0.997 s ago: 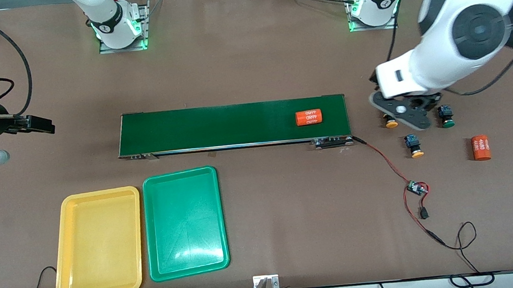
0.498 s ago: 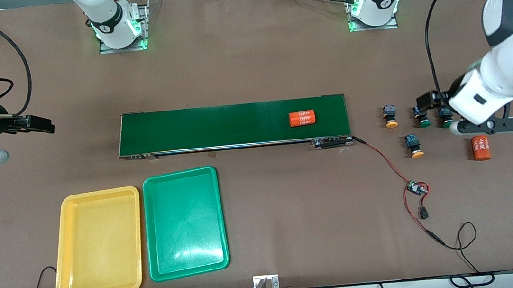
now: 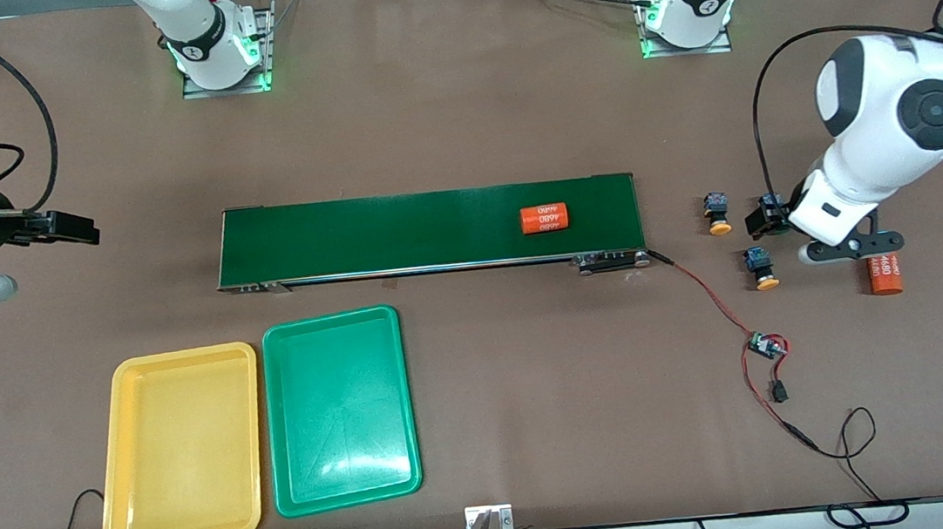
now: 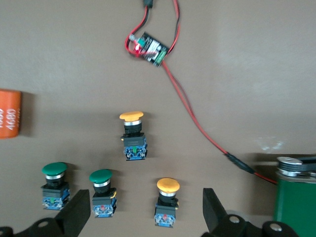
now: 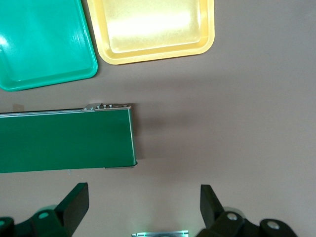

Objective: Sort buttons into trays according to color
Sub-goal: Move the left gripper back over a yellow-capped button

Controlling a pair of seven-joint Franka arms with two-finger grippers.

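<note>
Below the left gripper (image 4: pixel 143 215), whose fingers stand spread apart and empty, lie four buttons: two green-capped buttons (image 4: pixel 102 192) (image 4: pixel 54 185) and two yellow-capped buttons (image 4: pixel 167 201) (image 4: pixel 133 134). The right gripper (image 5: pixel 143 205) waits, fingers parted, above bare table beside the conveyor belt (image 5: pixel 64 140). The yellow tray (image 3: pixel 182 446) and green tray (image 3: pixel 338 410) lie empty, well apart from the buttons.

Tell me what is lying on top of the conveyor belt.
One orange cylinder lies on the conveyor belt, toward the left arm's end. No buttons are on it. Nothing covers the belt's top, so all of it shows.
</note>
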